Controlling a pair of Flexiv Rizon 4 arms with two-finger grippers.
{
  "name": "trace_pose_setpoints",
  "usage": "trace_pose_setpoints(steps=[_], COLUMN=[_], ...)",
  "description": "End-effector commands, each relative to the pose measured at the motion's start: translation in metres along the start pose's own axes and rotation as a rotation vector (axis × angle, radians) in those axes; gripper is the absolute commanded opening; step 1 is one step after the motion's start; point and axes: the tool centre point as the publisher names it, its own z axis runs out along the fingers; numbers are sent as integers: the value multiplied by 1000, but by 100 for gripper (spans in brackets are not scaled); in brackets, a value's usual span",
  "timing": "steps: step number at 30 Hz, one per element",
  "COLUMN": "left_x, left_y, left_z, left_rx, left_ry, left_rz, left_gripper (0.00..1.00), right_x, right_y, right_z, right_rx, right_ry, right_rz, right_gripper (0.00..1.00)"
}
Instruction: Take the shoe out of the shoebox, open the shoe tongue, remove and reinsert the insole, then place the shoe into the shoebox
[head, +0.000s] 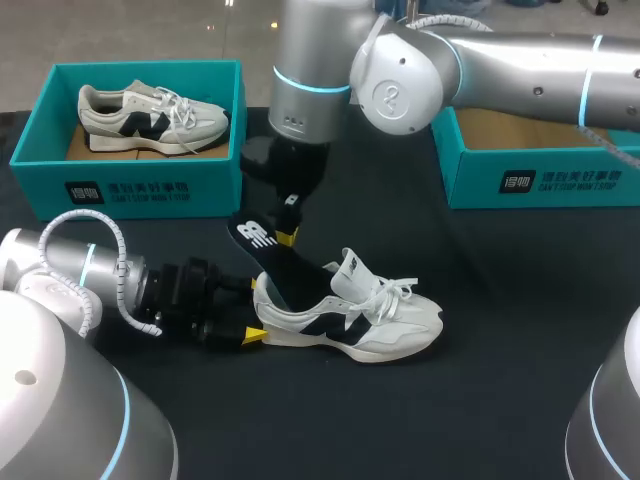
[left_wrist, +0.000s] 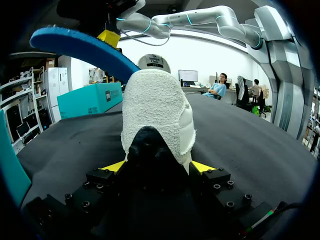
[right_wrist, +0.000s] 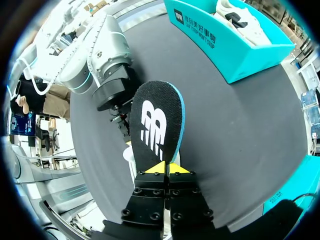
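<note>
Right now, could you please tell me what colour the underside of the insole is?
The insole is blue underneath, clearest in the left wrist view.

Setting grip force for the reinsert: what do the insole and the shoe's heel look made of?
Insole: likely foam, with a matte black fabric top, a white logo and a blue underside; it curves without creasing, so it seems flexible. Shoe heel: off-white, nubby and fuzzy, which looks like suede or a rough textile. The stiffness underneath can't be told.
</note>
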Motion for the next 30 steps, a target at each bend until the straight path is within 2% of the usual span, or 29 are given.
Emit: trace_pose_setpoints(steps=[1, 3, 4, 5, 6, 16, 20, 25, 30], left_x=[1, 1, 1, 1, 1, 1, 1, 1, 1], left_y=[4, 4, 4, 4, 4, 4, 4, 4, 4], left_z=[3, 3, 3, 3, 3, 3, 3, 3, 3], left_rx=[-2, -2, -2, -2, -2, -2, -2, -2, -2], left_ry=[-1, -1, -1, -1, -1, -1, -1, -1, -1], left_rz=[1, 1, 1, 1, 1, 1, 1, 1, 1], left_gripper=[0, 0, 0, 0, 0, 0, 0, 0, 0], right_x=[-3, -2, -1, -1, 0, 6, 13, 19, 23], right_y=[-2, -7, -10, -12, -15, -24, -26, -24, -19], right_z=[0, -3, -4, -5, -6, 9, 16, 21, 17], right_rx=[6, 8, 10, 8, 4, -40, -87, -122, -157], right_ry=[63, 80, 94, 107, 111, 178, 197, 202, 192], right_rz=[-12, -8, -6, -6, -1, 33, 40, 39, 18], right_gripper=[32, 58, 85, 98, 100, 100, 100, 100, 100])
